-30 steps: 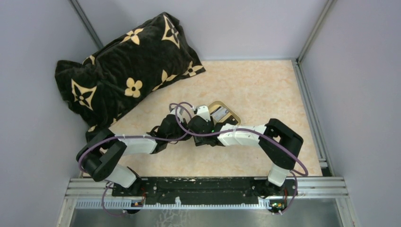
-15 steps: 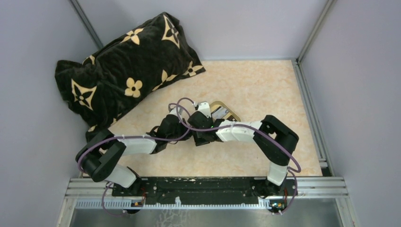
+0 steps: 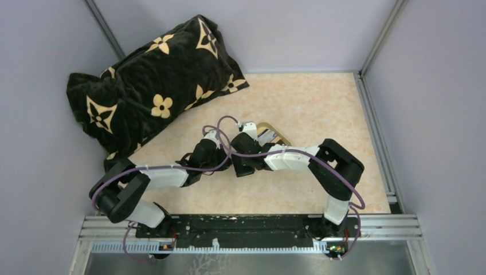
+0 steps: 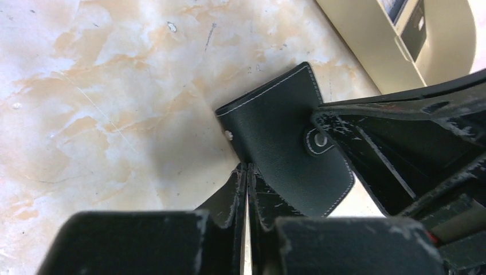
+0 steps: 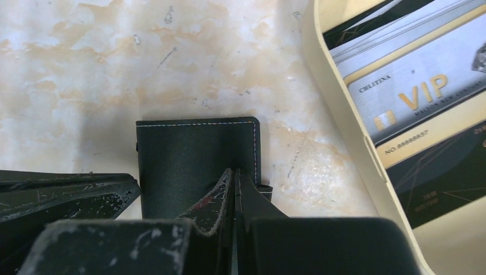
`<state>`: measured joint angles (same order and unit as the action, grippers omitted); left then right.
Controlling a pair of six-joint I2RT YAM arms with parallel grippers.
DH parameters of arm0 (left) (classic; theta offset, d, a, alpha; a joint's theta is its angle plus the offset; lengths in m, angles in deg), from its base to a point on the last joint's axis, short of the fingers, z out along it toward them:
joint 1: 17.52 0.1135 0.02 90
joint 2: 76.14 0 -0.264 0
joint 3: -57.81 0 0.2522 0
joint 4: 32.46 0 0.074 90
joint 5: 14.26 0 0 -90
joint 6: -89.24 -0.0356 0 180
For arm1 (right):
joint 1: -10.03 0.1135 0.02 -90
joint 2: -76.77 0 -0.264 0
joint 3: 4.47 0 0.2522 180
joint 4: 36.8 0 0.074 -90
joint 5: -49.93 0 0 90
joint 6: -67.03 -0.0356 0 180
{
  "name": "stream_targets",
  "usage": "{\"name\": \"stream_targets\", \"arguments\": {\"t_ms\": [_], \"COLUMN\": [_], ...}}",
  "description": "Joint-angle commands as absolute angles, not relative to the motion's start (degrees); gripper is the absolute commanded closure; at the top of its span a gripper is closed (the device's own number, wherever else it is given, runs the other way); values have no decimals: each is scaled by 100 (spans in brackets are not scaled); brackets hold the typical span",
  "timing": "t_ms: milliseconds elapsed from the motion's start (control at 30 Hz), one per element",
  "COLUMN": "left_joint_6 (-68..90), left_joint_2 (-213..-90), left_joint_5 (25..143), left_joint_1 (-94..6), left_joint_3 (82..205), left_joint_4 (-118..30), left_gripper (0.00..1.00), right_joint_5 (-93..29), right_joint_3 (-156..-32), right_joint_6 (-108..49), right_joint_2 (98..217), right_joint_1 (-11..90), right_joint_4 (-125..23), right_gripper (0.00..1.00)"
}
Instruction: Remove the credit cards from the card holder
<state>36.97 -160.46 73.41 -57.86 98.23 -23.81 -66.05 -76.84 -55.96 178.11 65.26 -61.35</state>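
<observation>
From above, the left arm (image 3: 166,175) and right arm (image 3: 295,159) bend inward from their bases and meet wrist to wrist near the middle of the marbled counter (image 3: 309,109). They meet just beside a gold-rimmed tray (image 3: 279,133), with a black flowered pillow (image 3: 149,86) well apart at the far left. That view hides what lies beneath the wrists; the wrist cameras show it. The card holder (image 4: 281,154) lies on the counter between the two arms, closed, its white-stitched black cover up and a small snap tab at one edge. It sits near the tray but outside it. The left wrist view has the left jaws pressed together to a hairline slit, their tips at the holder's near corner. The dark fingers of the right arm reach in from the right and touch the tab side. The right wrist view shows the card holder (image 5: 195,152) squarely, with the right jaws likewise pressed together and their tips over the right part of its cover. Whether either pair has caught the leather cannot be told. This view looks most clearly into the tray (image 5: 338,114), where the credit cards (image 5: 412,91) lie overlapping: a silver one lettered VIP in gold, and a black one (image 5: 441,177) below it.
</observation>
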Motion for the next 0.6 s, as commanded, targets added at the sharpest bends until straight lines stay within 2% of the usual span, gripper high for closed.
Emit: {"name": "stream_targets", "arguments": {"t_ms": [0, 100, 167, 200, 267, 300, 333, 400, 500, 567], "left_joint_6": [3729, 3741, 3974, 4059, 4151, 4211, 4285, 4438, 4587, 4674], "left_joint_2": [-15613, -15095, -14888, -14878, -14980, -15093, -15204, -15466, -15802, -15961], "left_joint_5": [7517, 7629, 7503, 7442, 7429, 7440, 7483, 7684, 8121, 8288], "left_joint_1": [-5751, -5751, -5750, -5751, -5744, -5743, -5743, -5743, -5743, -5743], "left_joint_3": [9841, 9849, 9805, 9738, 9653, 9649, 9666, 9724, 9751, 9709], "left_joint_4": [-2512, -2548, -2583, -2458, -2234, -2187, -2160, -2121, -1844, -1695], "left_gripper": [90, 73, 32, 22, 15, 16, 21, 45, 95, 100], "right_joint_5": [-5621, -5290, -5246, -5270, -5360, -5454, -5607, -5827, -6005, -6011], "right_joint_3": [-7359, -7170, -6855, -6670, -6384, -6239, -6175, -6128, -6238, -6221], "right_joint_6": [-5696, -5758, -5951, -6023, -6063, -6027, -5957, -5770, -5572, -5468], "right_joint_2": [17571, 17401, 16938, 16691, 16244, 16060, 15906, 15741, 15743, 15767], "right_joint_1": [6387, 6386, 6451, 6501, 6569, 6579, 6577, 6576, 6576, 6576], "right_joint_4": [-5782, -5611, -5331, -5163, -5023, -5007, -5015, -5190, -5446, -5378], "right_gripper": [100, 100, 100, 100, 100, 100, 100, 98, 81, 68]}}
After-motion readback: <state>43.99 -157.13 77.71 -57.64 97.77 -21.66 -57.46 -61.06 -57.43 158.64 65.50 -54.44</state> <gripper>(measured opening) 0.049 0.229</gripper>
